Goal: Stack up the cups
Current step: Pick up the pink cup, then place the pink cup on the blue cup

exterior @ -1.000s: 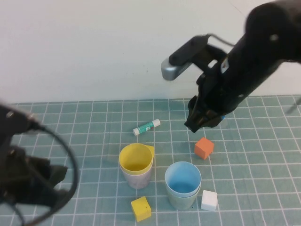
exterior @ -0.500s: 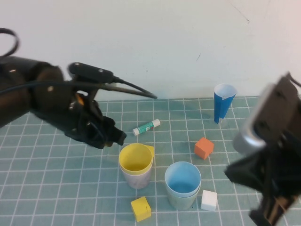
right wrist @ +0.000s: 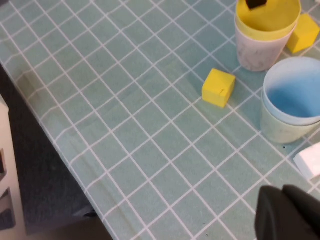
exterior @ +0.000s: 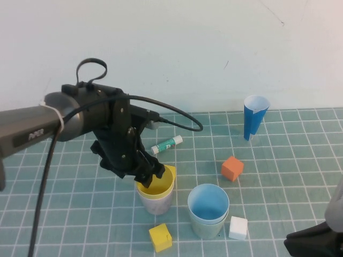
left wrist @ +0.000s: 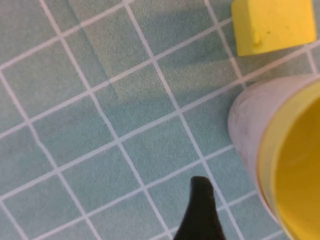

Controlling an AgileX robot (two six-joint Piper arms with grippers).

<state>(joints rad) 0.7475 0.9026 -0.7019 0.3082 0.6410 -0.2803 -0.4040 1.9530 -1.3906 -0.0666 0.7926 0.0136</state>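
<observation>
Yellow plastic cup (exterior: 155,181) sits in pale pink cup (exterior: 156,202), light blue cup (exterior: 208,203) in muted green cup (exterior: 206,228); two pairs remain to merge. Left gripper (exterior: 146,172) at yellow rim, right gripper (exterior: 316,242) parked near table edge; left fingers open, right shut on nothing.

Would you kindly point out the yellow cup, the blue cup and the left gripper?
yellow cup (exterior: 155,187), high view, inner wall.
blue cup (exterior: 208,204), high view, inside bottom.
left gripper (exterior: 151,170), high view, fingertips at the yellow cup's rim.

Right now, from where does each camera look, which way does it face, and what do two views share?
High view: raised, angled down at the mat; left end effector at the yellow cup, right end effector parked high.
Left wrist view: straight down beside the yellow cup; one fingertip shows.
Right wrist view: slanted down; right end effector.
All share the yellow cube.
</observation>
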